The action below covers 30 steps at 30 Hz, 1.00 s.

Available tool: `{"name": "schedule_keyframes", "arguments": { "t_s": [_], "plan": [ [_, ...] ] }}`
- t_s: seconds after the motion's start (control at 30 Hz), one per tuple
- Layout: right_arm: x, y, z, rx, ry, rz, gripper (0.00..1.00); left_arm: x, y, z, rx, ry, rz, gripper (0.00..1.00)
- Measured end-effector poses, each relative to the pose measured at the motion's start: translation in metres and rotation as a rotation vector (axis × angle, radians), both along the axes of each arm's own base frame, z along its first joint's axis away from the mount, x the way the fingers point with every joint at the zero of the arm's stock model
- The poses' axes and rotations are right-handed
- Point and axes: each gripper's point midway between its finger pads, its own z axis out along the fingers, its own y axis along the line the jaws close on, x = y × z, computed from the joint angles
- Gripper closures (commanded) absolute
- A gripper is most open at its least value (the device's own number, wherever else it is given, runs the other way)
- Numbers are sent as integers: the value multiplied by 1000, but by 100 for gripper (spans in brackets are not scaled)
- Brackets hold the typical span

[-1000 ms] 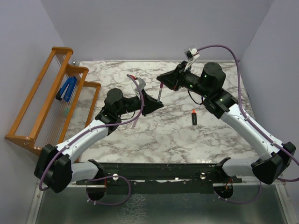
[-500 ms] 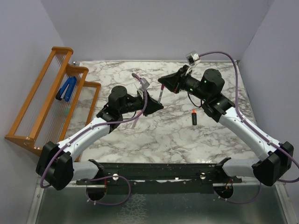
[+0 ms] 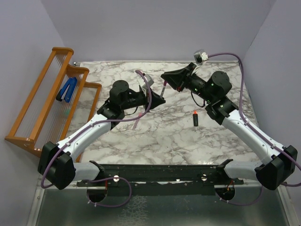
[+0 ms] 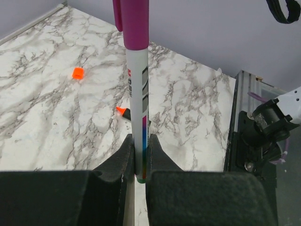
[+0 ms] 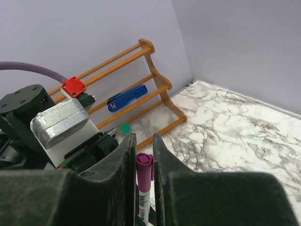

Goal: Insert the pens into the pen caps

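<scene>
A thin white-grey pen [image 4: 136, 108] stands upright between my two grippers, with the magenta-purple cap [image 5: 144, 170] on its top end. My left gripper [image 4: 139, 157] is shut on the pen's lower end; in the top view it [image 3: 161, 100] is at mid-table. My right gripper [image 5: 144, 155] is shut on the magenta cap from the side, and in the top view [image 3: 165, 80] it sits just behind the left one. The black marker [image 3: 195, 118] with an orange-red tip lies on the table to the right. The orange cap [image 4: 78, 73] lies beyond it. A dull pink pen [image 3: 137, 122] lies under my left arm. The pale pink cap is out of view.
A wooden rack [image 3: 44, 101] stands along the left wall and holds a blue clip-shaped object [image 3: 67, 89] and a small green piece [image 5: 123, 128]. The table is white marble-patterned [image 3: 164, 136]. Purple walls close in the back and both sides.
The left gripper has shifted slightly back, with the pen and cap held between the two grippers. The right wrist has tilted. The marker has not moved.
</scene>
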Motion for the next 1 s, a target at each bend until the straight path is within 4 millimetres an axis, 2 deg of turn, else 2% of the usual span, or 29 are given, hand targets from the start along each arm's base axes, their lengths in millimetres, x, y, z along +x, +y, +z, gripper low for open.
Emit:
{"name": "schedule_keyframes", "arguments": {
  "t_s": [0.47, 1.0],
  "plan": [
    [-15, 10, -2, -55, -44, 112, 99, 2, 12, 4, 74, -184, 19, 100],
    [-19, 12, -22, -51, -49, 148, 99, 6, 18, -7, 109, -167, 52, 100]
  ]
}}
